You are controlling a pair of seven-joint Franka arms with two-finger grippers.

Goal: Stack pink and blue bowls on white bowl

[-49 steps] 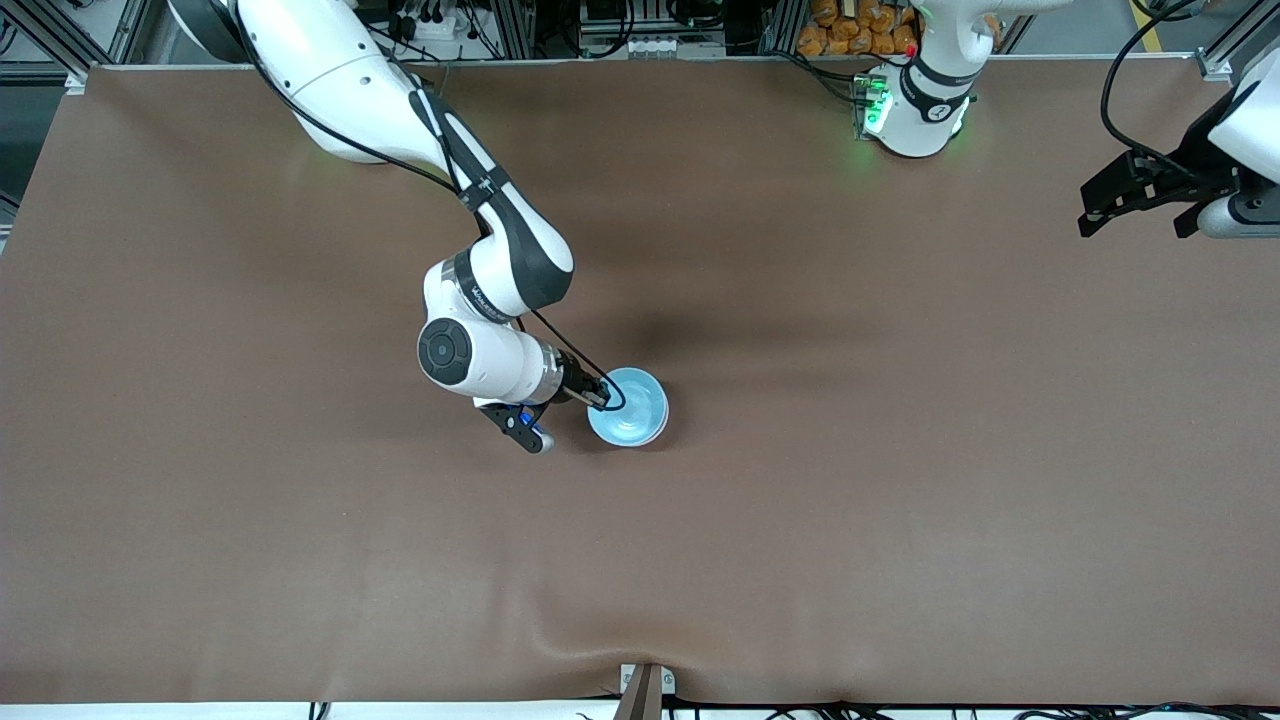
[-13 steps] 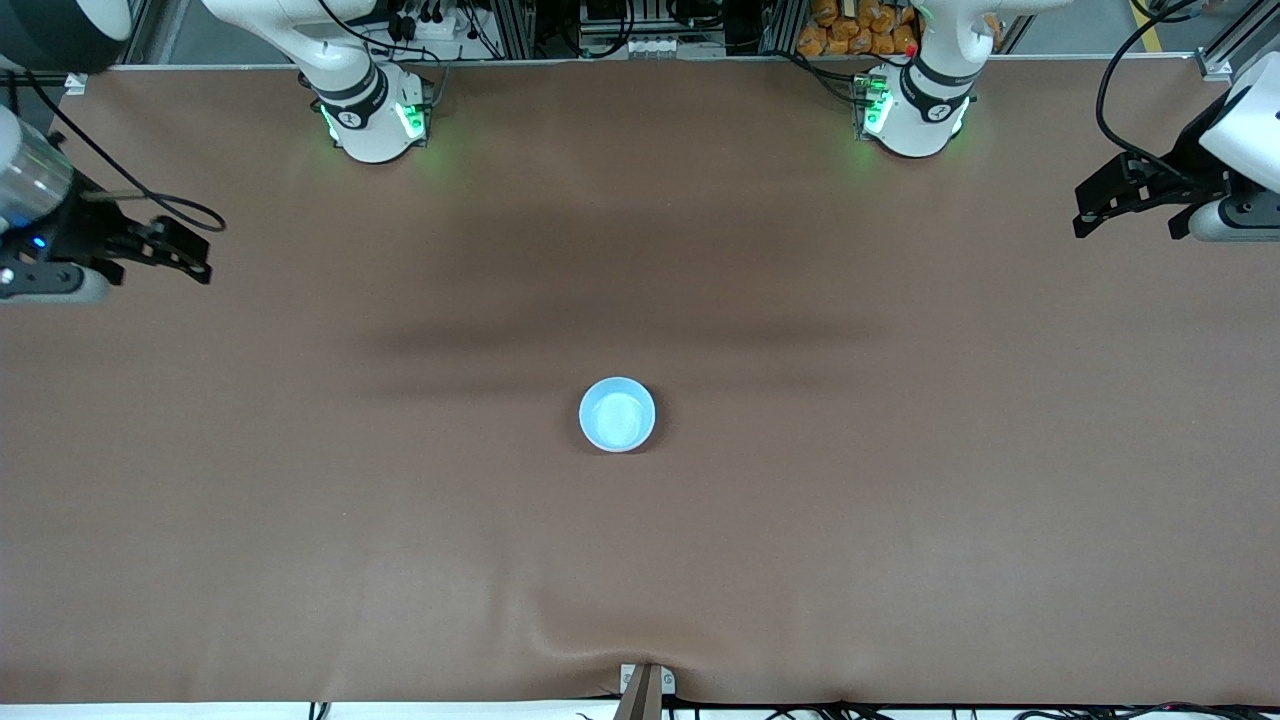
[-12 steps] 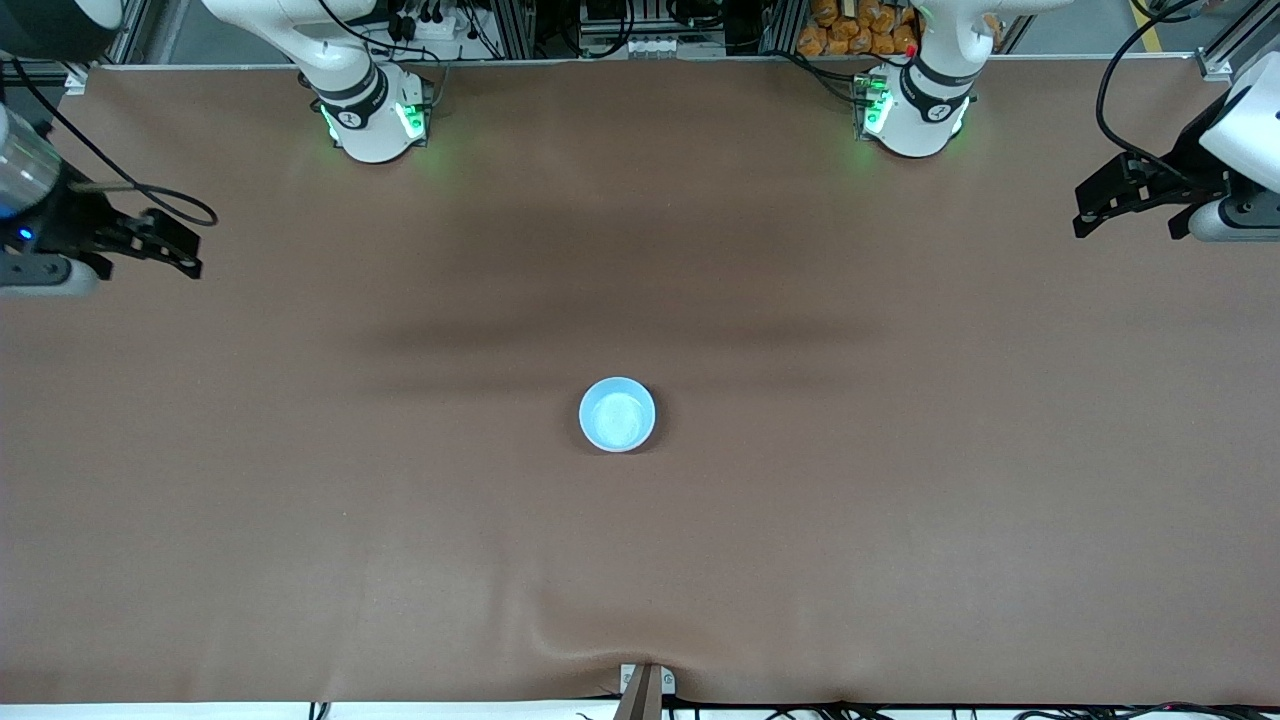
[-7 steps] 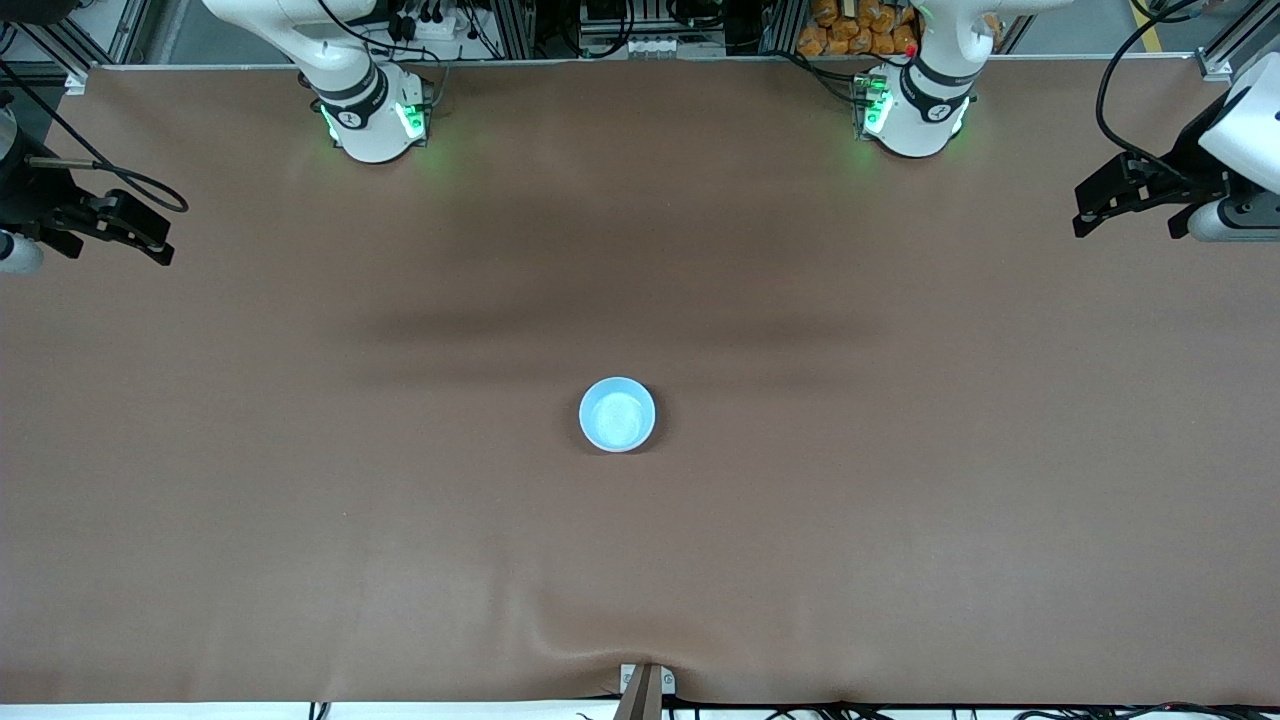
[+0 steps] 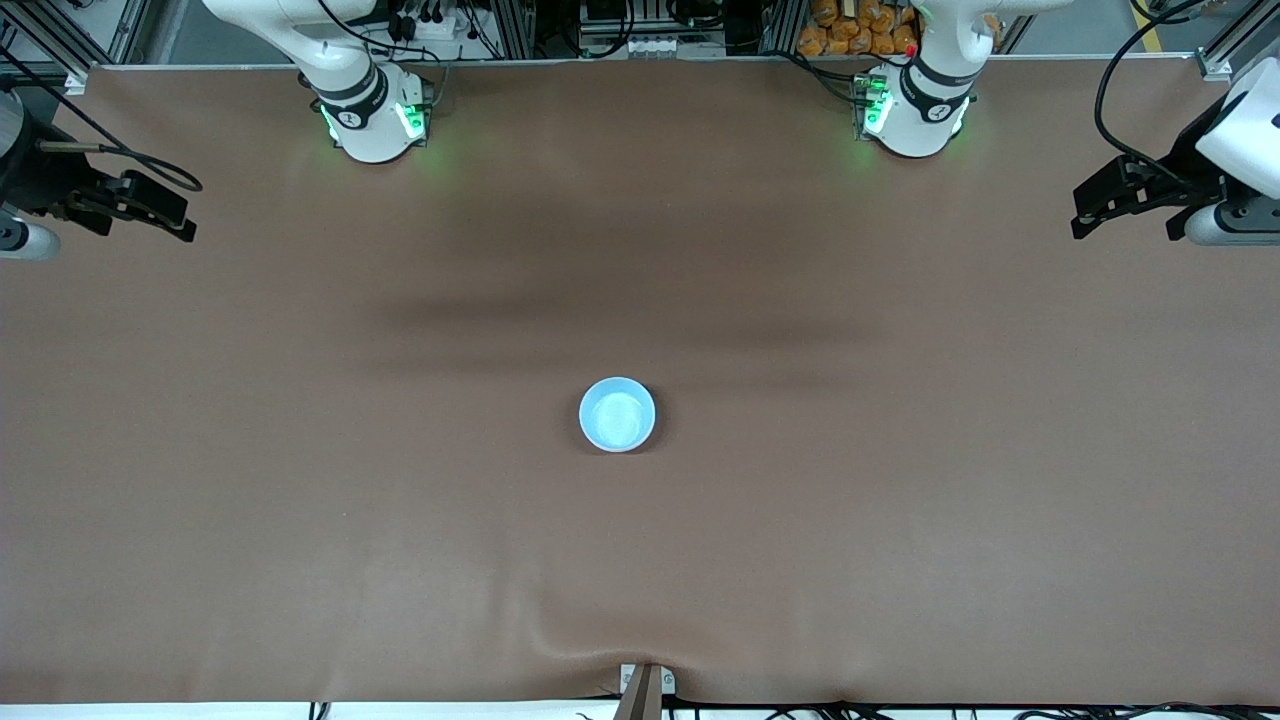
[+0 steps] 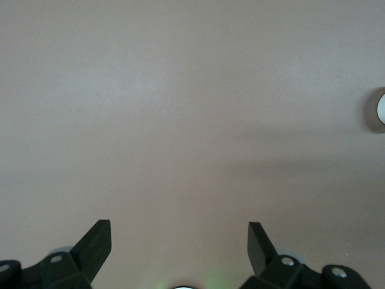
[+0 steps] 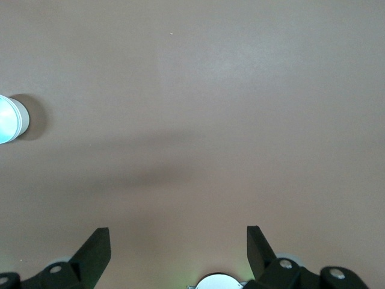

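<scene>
The light blue bowl [image 5: 617,414] stands upright in the middle of the table, and only its inside shows from above. It shows at the edge of the right wrist view [image 7: 7,118] with the white bowl's outer wall under it, and at the edge of the left wrist view [image 6: 381,109]. The pink bowl is hidden. My right gripper [image 5: 176,213] is open and empty, up over the right arm's end of the table; its wrist view [image 7: 178,241] shows bare table between the jaws. My left gripper [image 5: 1088,212] is open and empty over the left arm's end, also over bare table [image 6: 178,236], and waits.
The brown table mat [image 5: 900,500] has a raised wrinkle at its front edge near a small bracket [image 5: 645,685]. The two arm bases [image 5: 372,115] [image 5: 915,105] stand along the edge farthest from the front camera.
My right gripper let go of the blue bowl and pulled back to the right arm's end of the table, still drifting a little there. The bowl and the left arm have not moved.
</scene>
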